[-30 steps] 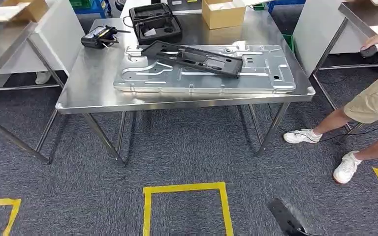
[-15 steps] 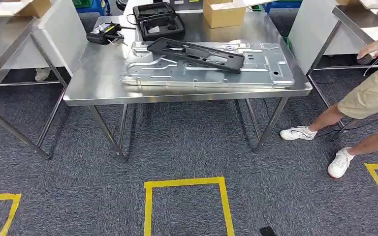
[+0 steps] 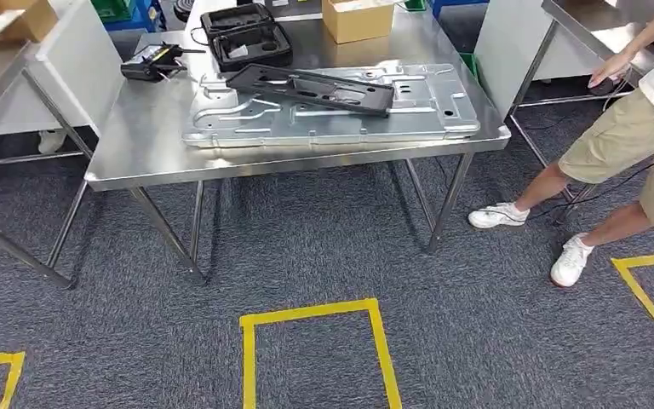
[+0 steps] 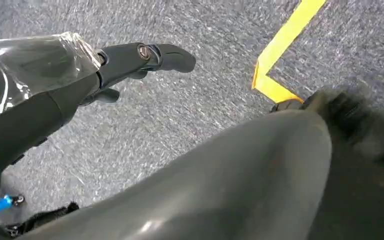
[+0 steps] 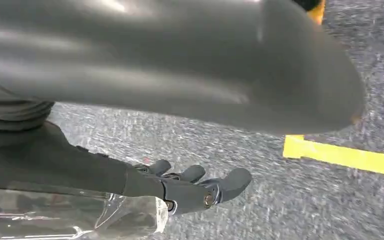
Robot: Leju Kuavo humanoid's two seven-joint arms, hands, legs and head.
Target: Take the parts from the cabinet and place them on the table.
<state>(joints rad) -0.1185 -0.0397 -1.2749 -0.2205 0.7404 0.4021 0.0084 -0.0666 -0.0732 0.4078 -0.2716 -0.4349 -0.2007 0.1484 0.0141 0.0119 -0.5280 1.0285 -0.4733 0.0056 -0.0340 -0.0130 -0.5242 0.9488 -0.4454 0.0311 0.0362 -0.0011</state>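
Observation:
A steel table (image 3: pixel 136 162) stands ahead in the head view. A large silver stamped panel (image 3: pixel 247 128) lies flat on it, with a long black plastic part (image 3: pixel 311 87) lying across the panel's far side. My left hand (image 4: pixel 130 60) hangs over the grey carpet, fingers stretched out and holding nothing. My right hand (image 5: pixel 195 187) also hangs above the carpet, with its fingers extended and nothing in it.
On the table's far side are an open black case (image 3: pixel 245 36), a cardboard box (image 3: pixel 356 19) and a small black device (image 3: pixel 149 61). A person (image 3: pixel 630 145) stands at the right, reaching onto another steel table (image 3: pixel 579 21). Yellow tape (image 3: pixel 311 311) outlines a square on the floor.
The whole picture has shifted, so the camera moved. The dark arm part at the lower right edge has left the head view. The person leans further in.

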